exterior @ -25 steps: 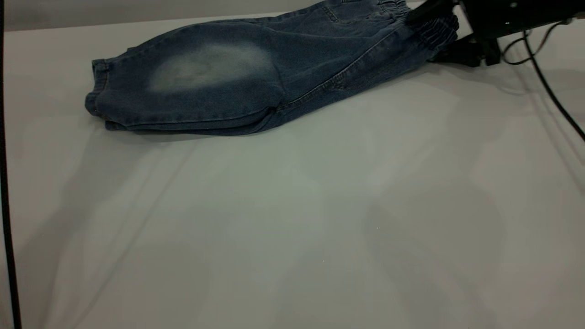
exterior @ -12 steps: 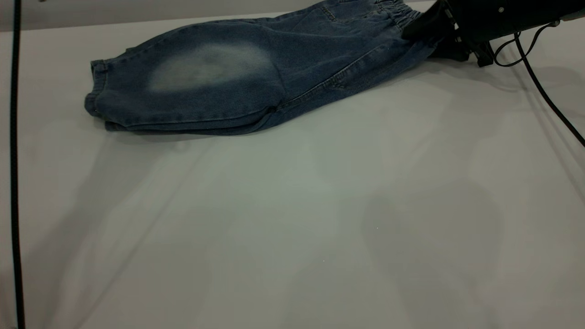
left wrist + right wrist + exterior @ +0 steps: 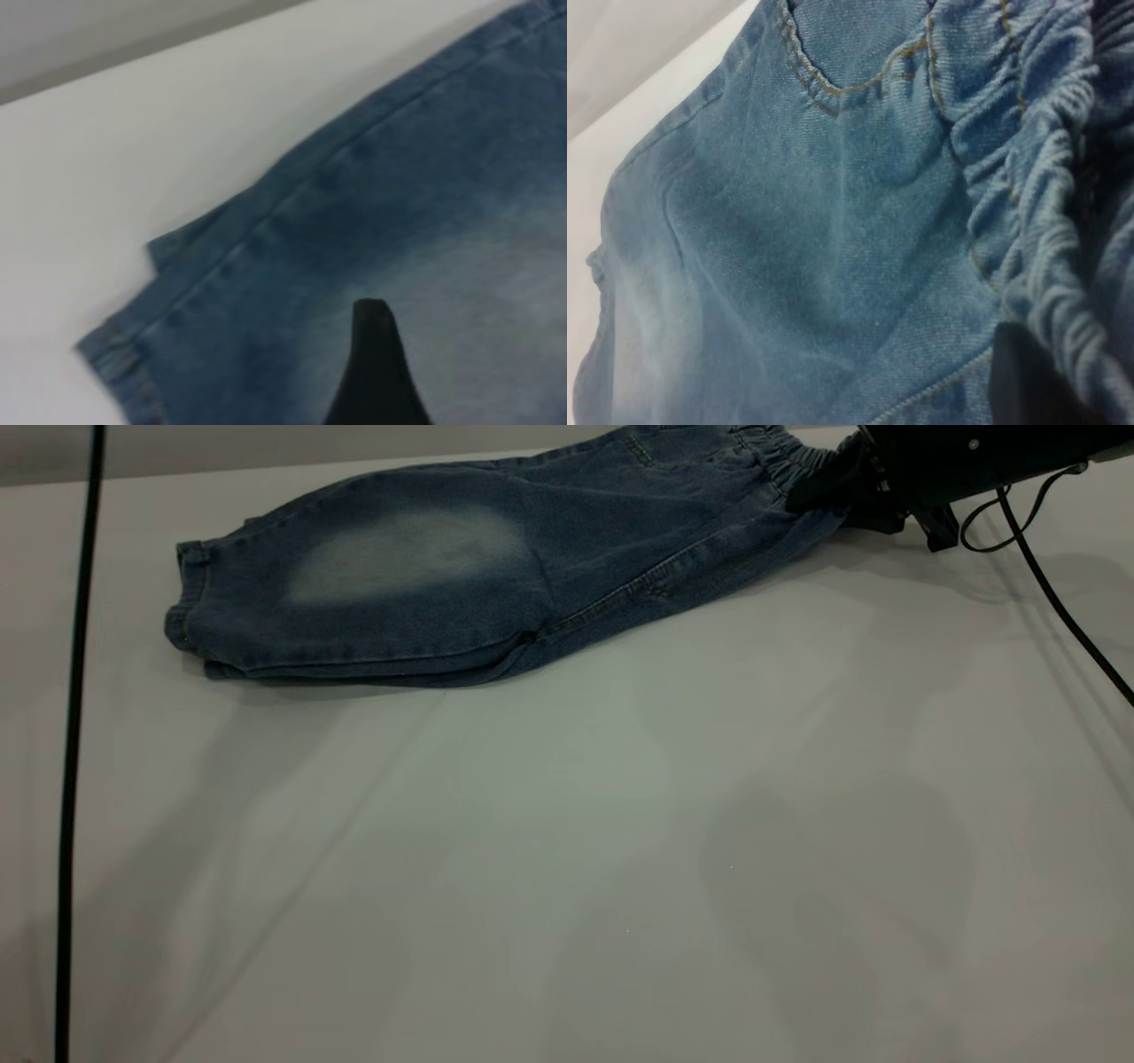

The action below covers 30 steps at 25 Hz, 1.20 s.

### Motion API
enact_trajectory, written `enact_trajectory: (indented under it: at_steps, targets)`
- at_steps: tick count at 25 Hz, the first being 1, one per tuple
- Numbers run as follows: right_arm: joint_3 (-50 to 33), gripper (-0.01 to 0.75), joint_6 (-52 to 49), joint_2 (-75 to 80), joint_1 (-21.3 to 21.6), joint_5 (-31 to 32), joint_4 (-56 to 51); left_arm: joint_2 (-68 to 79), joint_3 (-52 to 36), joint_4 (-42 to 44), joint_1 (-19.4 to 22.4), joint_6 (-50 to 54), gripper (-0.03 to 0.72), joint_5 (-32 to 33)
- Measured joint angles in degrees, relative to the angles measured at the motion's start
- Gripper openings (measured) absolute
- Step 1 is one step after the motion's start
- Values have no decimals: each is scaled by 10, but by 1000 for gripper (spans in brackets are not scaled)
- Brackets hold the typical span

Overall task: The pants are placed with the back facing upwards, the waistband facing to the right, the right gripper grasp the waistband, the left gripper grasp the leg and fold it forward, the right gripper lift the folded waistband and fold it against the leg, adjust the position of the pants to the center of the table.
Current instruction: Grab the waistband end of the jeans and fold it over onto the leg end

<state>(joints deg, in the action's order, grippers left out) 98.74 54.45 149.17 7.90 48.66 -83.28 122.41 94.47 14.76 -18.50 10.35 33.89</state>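
- pants (image 3: 496, 576) folded lengthwise at the table's (image 3: 567, 850) far edge, hem left, waistband (image 3: 780, 460) right
- right gripper (image 3: 837, 483) pinching the waistband
- left gripper (image 3: 376, 372) above the hem end, jaws — can't tell
- loads of bare table nearer the camera

No readable text, labels, brands or numbers anywhere; pants (image 3: 496, 576) show plain faded denim.

The right tool (image 3: 828, 483) has just closed on the waistband (image 3: 780, 456)
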Motion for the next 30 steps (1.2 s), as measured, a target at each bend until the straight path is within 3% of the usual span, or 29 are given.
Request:
enact_trajectory:
  at_steps: [9,16,30]
  targets:
    - [0,75,1,-1,0,4,4,166,253,-143,-32,-184,468,177]
    - [0,75,1,-29,0,14,26,282,413,-148,-58,-226,468,241]
    - [0,75,-18,-100,-32,31,76,335,433,-148,-62,-226,468,224]
